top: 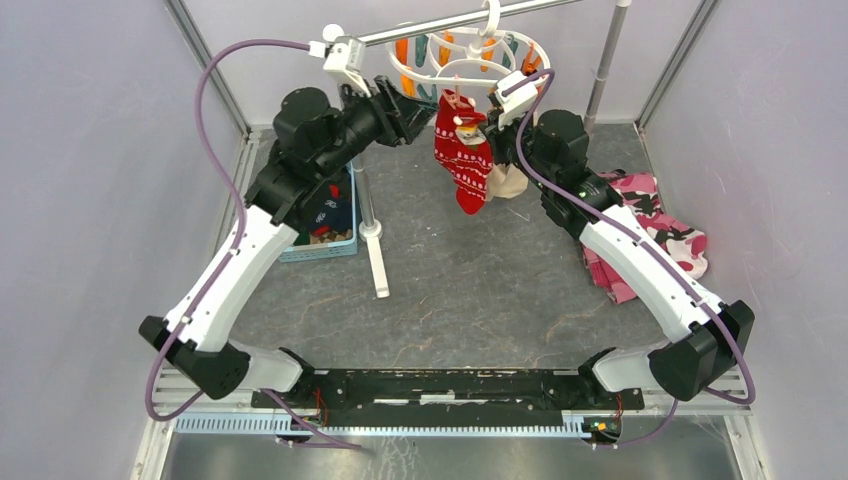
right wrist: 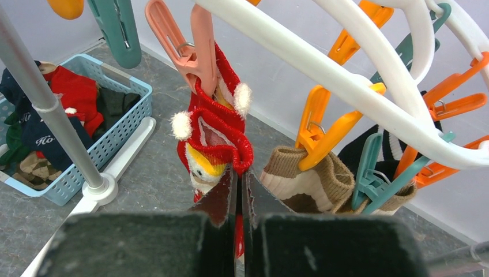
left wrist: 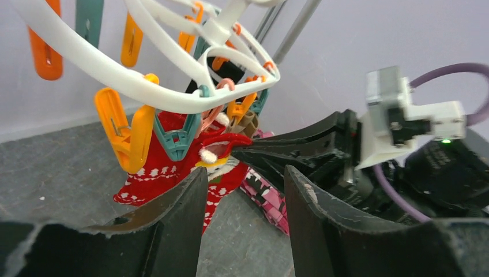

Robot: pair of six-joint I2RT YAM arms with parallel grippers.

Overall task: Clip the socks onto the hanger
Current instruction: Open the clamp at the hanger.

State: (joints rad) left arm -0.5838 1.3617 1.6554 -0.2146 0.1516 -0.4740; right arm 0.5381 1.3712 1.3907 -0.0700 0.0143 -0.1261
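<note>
The white hanger (top: pixel 470 55) hangs from the metal rail with orange and teal pins. A red sock with white pattern (right wrist: pixel 216 133) hangs from a pink pin (right wrist: pixel 190 46). My right gripper (right wrist: pixel 240 173) is shut on its cuff edge, just below that pin. A beige sock (right wrist: pixel 311 179) hangs beside it in an orange pin, with a dark sock (right wrist: pixel 392 150) behind. My left gripper (left wrist: pixel 245 173) stands open and holds nothing, close to the red sock (left wrist: pixel 167 167) and facing the right gripper (left wrist: pixel 254 151). From above, the red sock (top: pixel 463 150) dangles between both grippers.
A blue basket (top: pixel 325 225) holding more socks sits at the left, by the rack's upright pole (top: pixel 365 200) and its white foot. A pink camouflage cloth (top: pixel 650 230) lies at the right under my right arm. Pale lavender walls enclose the table.
</note>
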